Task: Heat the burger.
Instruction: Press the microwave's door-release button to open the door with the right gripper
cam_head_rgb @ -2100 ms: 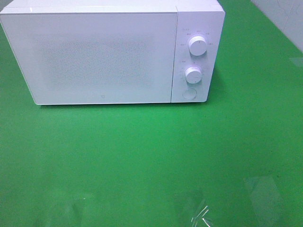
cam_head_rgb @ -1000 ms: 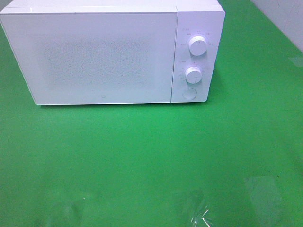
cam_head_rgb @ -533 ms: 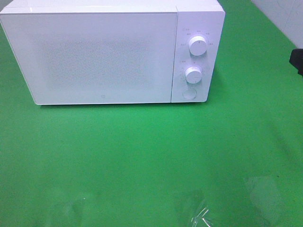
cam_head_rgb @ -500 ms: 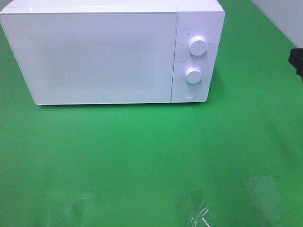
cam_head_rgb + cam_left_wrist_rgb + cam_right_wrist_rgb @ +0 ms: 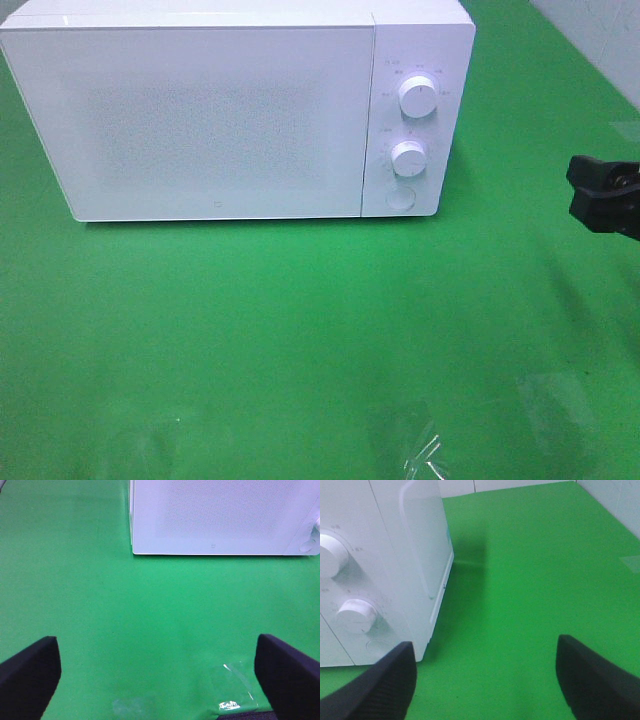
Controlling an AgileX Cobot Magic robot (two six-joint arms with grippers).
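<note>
Caught the right gripper (image 5: 485,680) spread wide, nothing between the jaws, hanging well off to the right of the white microwave (image 5: 425,40), on its two-knob side. Found the left gripper (image 5: 160,680) gaping too, empty, over the green worktop (image 5: 300,330), facing the shut door (image 5: 200,120). Couldn't place the burger from any angle, honestly.

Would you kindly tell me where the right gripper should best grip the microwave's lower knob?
Probably its round rim, jaws either side, approaching straight at the front panel: the lower knob is a short cylinder standing out from the microwave, and the right gripper is open.
</note>
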